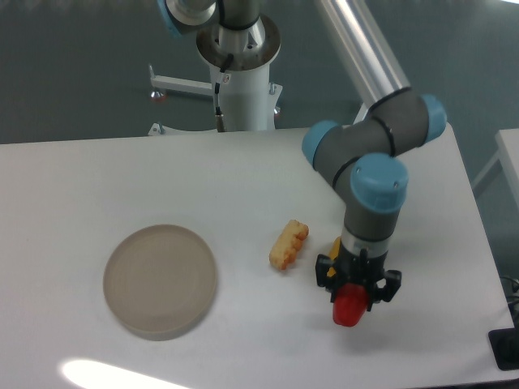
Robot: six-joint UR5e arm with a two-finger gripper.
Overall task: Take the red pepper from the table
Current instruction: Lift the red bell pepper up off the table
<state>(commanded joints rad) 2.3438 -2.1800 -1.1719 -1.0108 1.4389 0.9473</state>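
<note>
Two black fingers of the gripper are closed narrowly around the red pepper, one on each side, pointing down at a slant from the wrist. Pepper's lower body shows below the fingers; its upper part and stem are hidden by the gripper housing. The pepper is held well clear of the tabletop.

Pepper: small, glossy, solid red, rounded, with a faint highlight on its surface. It is held over the near right part of the tabletop.

A sliver of yellow peeks out just left of the wrist, mostly hidden behind the arm; too little shows to name it.

Left of the gripper, near but apart, lies an orange-yellow corn-like piece, angled diagonally. Well apart to the left, a round beige plate lies flat.

Arm's grey links and blue joint caps rise above the gripper toward the base at the far edge.
</note>
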